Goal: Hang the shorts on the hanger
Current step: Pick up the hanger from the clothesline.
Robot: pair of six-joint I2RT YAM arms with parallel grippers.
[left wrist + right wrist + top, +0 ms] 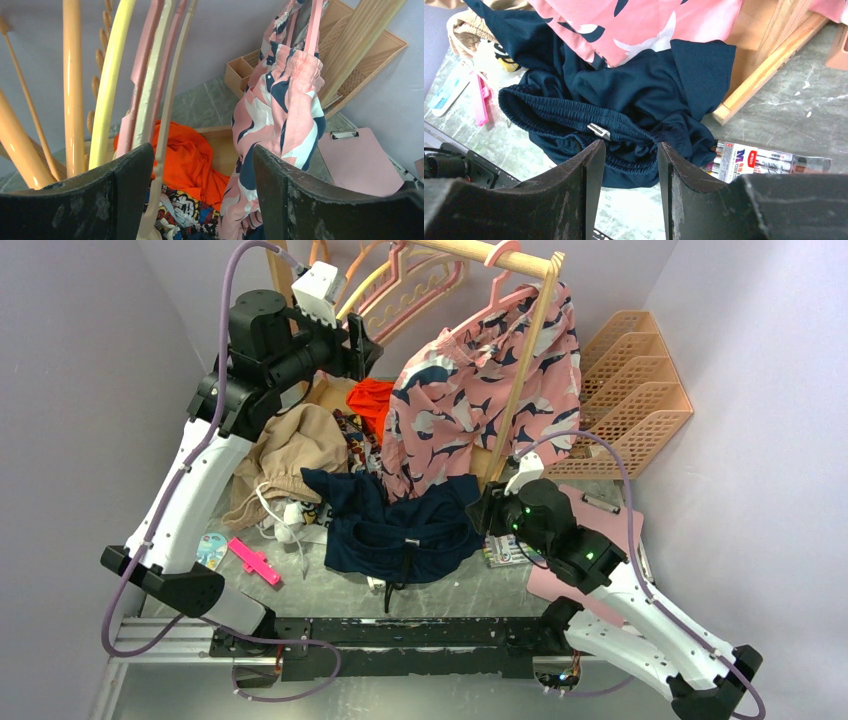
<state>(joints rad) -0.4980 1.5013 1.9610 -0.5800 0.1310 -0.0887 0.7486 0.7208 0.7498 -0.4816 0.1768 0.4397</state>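
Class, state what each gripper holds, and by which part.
Nothing is held: left gripper open near the pale cream hanger, right gripper open above the waistband of the dark navy fabric shorts.

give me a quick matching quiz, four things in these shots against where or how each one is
Things:
1. navy shorts
2. pink printed shorts
3. pink clipboard
4. left gripper

States:
a. hanging up
b. open, raised among the hangers
c. bunched up on the table
d. lying flat at the right side

Pairs: 1-c, 2-a, 3-d, 4-b
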